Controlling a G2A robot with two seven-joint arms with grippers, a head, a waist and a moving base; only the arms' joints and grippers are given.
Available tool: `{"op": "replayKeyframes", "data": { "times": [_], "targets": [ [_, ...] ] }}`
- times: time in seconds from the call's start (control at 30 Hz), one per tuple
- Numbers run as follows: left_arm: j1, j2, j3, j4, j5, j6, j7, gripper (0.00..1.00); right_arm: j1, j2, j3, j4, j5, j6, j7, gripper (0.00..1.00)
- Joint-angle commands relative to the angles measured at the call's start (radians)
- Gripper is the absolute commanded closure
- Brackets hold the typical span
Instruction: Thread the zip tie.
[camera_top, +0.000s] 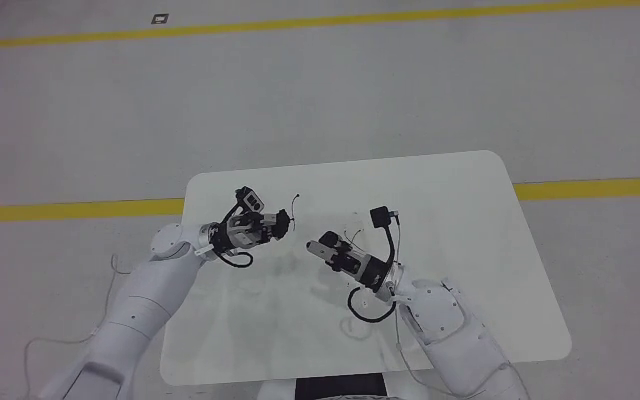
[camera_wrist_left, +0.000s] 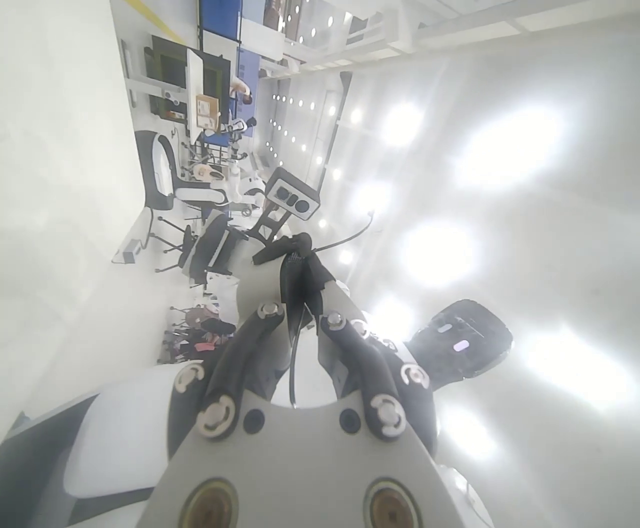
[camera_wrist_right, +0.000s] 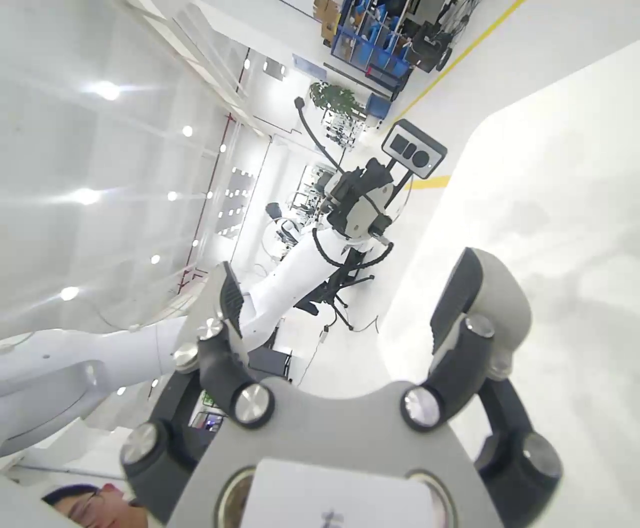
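A thin black zip tie (camera_top: 296, 206) sticks up from my left gripper (camera_top: 281, 228), which is held well above the white table (camera_top: 450, 190), left of centre. In the left wrist view that gripper (camera_wrist_left: 299, 256) is shut on the zip tie (camera_wrist_left: 345, 240); one end curves out past the fingertips and the other runs back between the fingers. My right gripper (camera_top: 315, 244) is a short way to the right, facing the left one, open and holding nothing. In the right wrist view its fingers (camera_wrist_right: 227, 295) stand wide apart, and the left gripper (camera_wrist_right: 357, 187) shows farther off holding the zip tie (camera_wrist_right: 312, 132).
The rounded table has bare surface (camera_top: 470, 290) on all sides of the grippers. Past its edges is grey floor with yellow lines (camera_top: 90, 210). A cable loop (camera_top: 362, 306) hangs off the right wrist.
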Motion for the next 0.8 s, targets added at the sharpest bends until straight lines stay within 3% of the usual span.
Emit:
{"op": "replayKeyframes", "data": {
  "times": [0.0, 0.07, 0.17, 0.23, 0.47, 0.53, 0.77],
  "targets": [
    [0.001, 0.000, 0.000, -0.002, -0.003, 0.002, 0.006, 1.00, -0.002, -0.001, -0.003, 0.003, 0.013, 0.003, -0.003, 0.00],
    [0.010, -0.003, -0.006, -0.013, -0.032, 0.002, 0.040, 1.00, -0.002, -0.003, -0.015, 0.022, 0.104, 0.015, 0.004, 0.00],
    [0.021, -0.010, -0.008, -0.015, -0.112, 0.031, 0.000, 1.00, 0.020, -0.004, -0.024, 0.065, 0.269, 0.059, 0.073, 0.00],
    [0.019, -0.013, -0.004, -0.014, -0.129, 0.029, 0.000, 1.00, 0.034, -0.006, -0.030, 0.093, 0.400, 0.091, 0.123, 0.00],
    [0.012, -0.014, 0.021, -0.025, -0.156, 0.036, 0.000, 1.00, 0.095, -0.014, -0.055, 0.188, 0.663, 0.179, 0.208, 0.00],
    [0.002, -0.012, 0.020, 0.004, -0.133, 0.020, 0.000, 1.00, 0.101, -0.015, -0.059, 0.192, 0.682, 0.180, 0.220, 0.00],
    [0.005, -0.013, 0.021, -0.002, -0.131, 0.021, 0.015, 1.00, 0.099, -0.016, -0.061, 0.191, 0.685, 0.184, 0.212, 0.00]
  ]
}}
